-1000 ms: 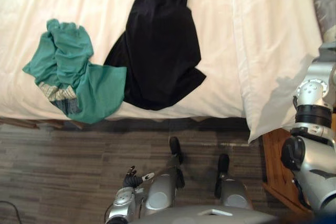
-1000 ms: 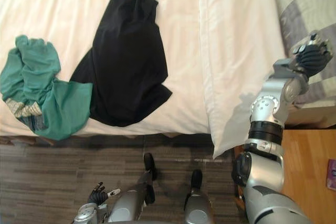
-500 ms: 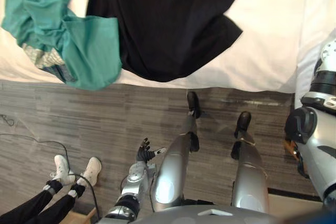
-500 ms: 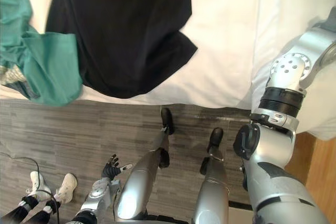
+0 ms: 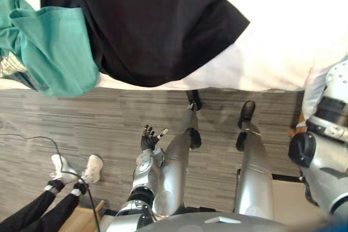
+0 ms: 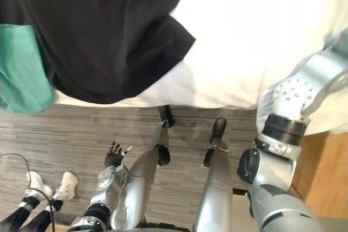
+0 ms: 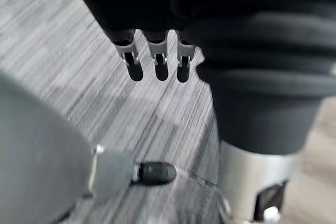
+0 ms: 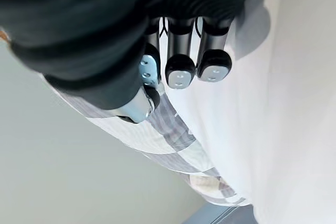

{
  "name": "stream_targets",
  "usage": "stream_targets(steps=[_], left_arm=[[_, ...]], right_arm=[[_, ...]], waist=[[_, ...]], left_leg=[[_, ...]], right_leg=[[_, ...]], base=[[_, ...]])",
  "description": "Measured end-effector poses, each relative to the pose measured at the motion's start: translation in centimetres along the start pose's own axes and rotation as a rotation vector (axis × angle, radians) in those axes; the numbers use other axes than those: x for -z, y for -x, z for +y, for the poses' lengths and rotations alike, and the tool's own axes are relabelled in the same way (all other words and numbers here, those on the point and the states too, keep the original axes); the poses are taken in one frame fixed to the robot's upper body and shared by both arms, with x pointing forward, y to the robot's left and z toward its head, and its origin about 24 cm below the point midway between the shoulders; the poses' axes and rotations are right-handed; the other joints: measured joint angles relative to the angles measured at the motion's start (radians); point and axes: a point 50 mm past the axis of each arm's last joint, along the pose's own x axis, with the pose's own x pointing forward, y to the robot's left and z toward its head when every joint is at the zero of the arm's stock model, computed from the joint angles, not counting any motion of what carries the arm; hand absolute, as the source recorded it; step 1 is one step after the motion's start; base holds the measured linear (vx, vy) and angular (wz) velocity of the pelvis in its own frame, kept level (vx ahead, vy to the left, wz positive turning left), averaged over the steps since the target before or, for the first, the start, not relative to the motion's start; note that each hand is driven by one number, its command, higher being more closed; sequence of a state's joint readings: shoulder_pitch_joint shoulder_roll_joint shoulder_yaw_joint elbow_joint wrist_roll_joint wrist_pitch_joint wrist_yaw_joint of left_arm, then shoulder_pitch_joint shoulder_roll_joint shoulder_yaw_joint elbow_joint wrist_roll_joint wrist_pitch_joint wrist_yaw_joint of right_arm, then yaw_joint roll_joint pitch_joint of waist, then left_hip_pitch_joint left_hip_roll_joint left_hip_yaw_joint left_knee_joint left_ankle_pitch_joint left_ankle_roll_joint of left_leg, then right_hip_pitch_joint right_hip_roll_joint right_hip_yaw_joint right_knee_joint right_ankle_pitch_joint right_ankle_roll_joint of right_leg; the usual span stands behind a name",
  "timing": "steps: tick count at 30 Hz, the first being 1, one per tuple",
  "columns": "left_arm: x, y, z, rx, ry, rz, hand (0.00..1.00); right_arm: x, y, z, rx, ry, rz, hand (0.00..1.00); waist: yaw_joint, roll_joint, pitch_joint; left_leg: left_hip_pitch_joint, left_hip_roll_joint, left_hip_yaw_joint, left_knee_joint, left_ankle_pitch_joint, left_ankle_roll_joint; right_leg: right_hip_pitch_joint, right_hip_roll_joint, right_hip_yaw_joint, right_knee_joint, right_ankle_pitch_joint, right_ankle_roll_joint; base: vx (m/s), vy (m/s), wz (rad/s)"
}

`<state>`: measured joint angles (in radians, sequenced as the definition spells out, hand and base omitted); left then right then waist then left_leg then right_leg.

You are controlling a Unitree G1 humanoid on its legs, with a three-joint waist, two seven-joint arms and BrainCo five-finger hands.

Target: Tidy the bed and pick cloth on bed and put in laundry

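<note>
A black cloth [image 5: 147,20] lies spread on the white bed [image 5: 283,42], its lower edge reaching the bed's near side. A green cloth [image 5: 49,52] lies crumpled beside it on the left and hangs a little over the edge. My left hand [image 5: 149,137] is low over the grey floor, well short of the bed, open with fingers [image 7: 157,59] spread and nothing in it. My right hand [image 8: 181,51] hovers over the white duvet [image 8: 273,103] near a grey checked pillow [image 8: 157,129], fingers closed and holding nothing.
A person's legs in white shoes [image 5: 70,168] stand on the floor at the lower left, next to a wooden edge [image 5: 81,221]. A wooden bedside table [image 6: 326,183] sits at the right by the bed.
The camera has tilted down and closer, so the cloths have shifted up and look larger. A person's legs have come into view. My left hand has lowered slightly.
</note>
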<state>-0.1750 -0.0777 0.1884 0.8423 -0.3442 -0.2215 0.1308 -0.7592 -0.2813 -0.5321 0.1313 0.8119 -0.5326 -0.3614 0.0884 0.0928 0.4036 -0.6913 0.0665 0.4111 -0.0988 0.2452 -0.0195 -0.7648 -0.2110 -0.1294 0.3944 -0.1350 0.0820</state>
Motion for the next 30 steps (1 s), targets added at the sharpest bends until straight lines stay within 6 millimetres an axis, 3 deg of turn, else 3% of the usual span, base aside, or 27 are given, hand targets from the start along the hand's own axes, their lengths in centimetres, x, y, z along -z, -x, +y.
stream_targets(steps=[3, 12, 14, 15, 17, 20, 21, 22, 27, 30], left_arm=[[0.0, 0.0, 0.3, -0.014, 0.013, 0.001, 0.0], [0.5, 0.2, 1.5, -0.064, 0.059, 0.032, 0.0], [0.9, 0.3, 1.7, -0.057, 0.054, 0.048, 0.0], [1.1, 0.4, 1.8, -0.059, 0.053, 0.051, 0.0], [1.8, 0.7, 2.2, -0.06, 0.037, 0.079, 0.0], [3.0, 1.2, 2.8, -0.065, 0.016, 0.133, 0.0], [3.2, 1.4, 3.0, -0.063, 0.012, 0.143, 0.0], [3.8, 1.7, 3.4, -0.067, 0.007, 0.165, 0.0], [6.6, 3.6, 5.8, -0.112, -0.074, 0.285, 0.0], [7.2, 4.0, 6.3, -0.106, -0.11, 0.32, 0.0]], right_arm=[[1.0, 2.0, -3.0, 0.071, 0.042, 0.064, 1.0], [2.2, 8.1, -12.3, 0.342, 0.199, 0.265, 1.0], [1.7, 11.6, -16.9, 0.532, 0.275, 0.373, 1.0], [1.5, 12.9, -18.1, 0.584, 0.299, 0.411, 1.0], [0.5, 18.2, -21.8, 0.77, 0.383, 0.556, 1.0], [-1.4, 23.4, -24.2, 0.888, 0.476, 0.709, 1.0], [-1.8, 24.0, -24.6, 0.897, 0.502, 0.74, 1.0], [-2.6, 24.9, -25.2, 0.907, 0.545, 0.78, 0.0], [-5.7, 30.7, -27.2, 0.921, 0.76, 1.076, 0.0], [-6.6, 32.6, -27.6, 0.883, 0.87, 1.236, 0.0]], waist=[[-0.022, -0.023, -0.012], [-0.041, -0.078, -0.04], [-0.042, -0.091, -0.048], [-0.042, -0.092, -0.05], [-0.045, -0.09, -0.054], [-0.055, -0.092, -0.066], [-0.056, -0.094, -0.08], [-0.058, -0.097, -0.111], [-0.071, -0.131, -0.243], [-0.075, -0.134, -0.264]], left_leg=[[0.033, 0.004, -0.006, 0.0, -0.008, -0.01], [0.179, 0.007, -0.008, 0.0, -0.044, -0.017], [0.234, 0.008, -0.008, 0.0, -0.05, -0.011], [0.249, 0.008, -0.007, 0.0, -0.052, -0.011], [0.308, 0.009, -0.003, -0.001, -0.068, -0.014], [0.387, 0.009, 0.009, -0.001, -0.088, -0.009], [0.398, 0.008, 0.012, -0.001, -0.089, -0.01], [0.409, 0.006, 0.016, -0.001, -0.09, -0.011], [0.522, 0.014, 0.026, -0.006, -0.118, -0.029], [0.558, 0.021, 0.031, -0.007, -0.123, -0.026]], right_leg=[[0.05, 0.003, -0.018, -0.023, -0.007, -0.001], [0.233, 0.011, -0.033, -0.092, -0.007, 0.0], [0.302, 0.014, -0.039, -0.117, -0.006, 0.0], [0.318, 0.014, -0.04, -0.121, -0.007, 0.001], [0.386, 0.016, -0.046, -0.144, -0.009, 0.003], [0.47, 0.015, -0.051, -0.164, -0.012, 0.005], [0.481, 0.014, -0.051, -0.169, -0.012, 0.005], [0.499, 0.012, -0.053, -0.182, -0.012, 0.006], [0.642, 0.024, -0.077, -0.245, -0.016, 0.008], [0.688, 0.032, -0.076, -0.268, -0.016, 0.007]], base=[[0.06, 0.035, 0.03], [0.05, 0.019, -0.02], [0.09, -0.001, -0.03], [0.12, -0.008, -0.06], [0.13, -0.015, -0.08], [0.1, -0.005, -0.11], [0.09, 0.004, -0.09], [0.15, 0.0, 0.0], [0.12, -0.016, -0.02], [0.03, -0.006, -0.08]])
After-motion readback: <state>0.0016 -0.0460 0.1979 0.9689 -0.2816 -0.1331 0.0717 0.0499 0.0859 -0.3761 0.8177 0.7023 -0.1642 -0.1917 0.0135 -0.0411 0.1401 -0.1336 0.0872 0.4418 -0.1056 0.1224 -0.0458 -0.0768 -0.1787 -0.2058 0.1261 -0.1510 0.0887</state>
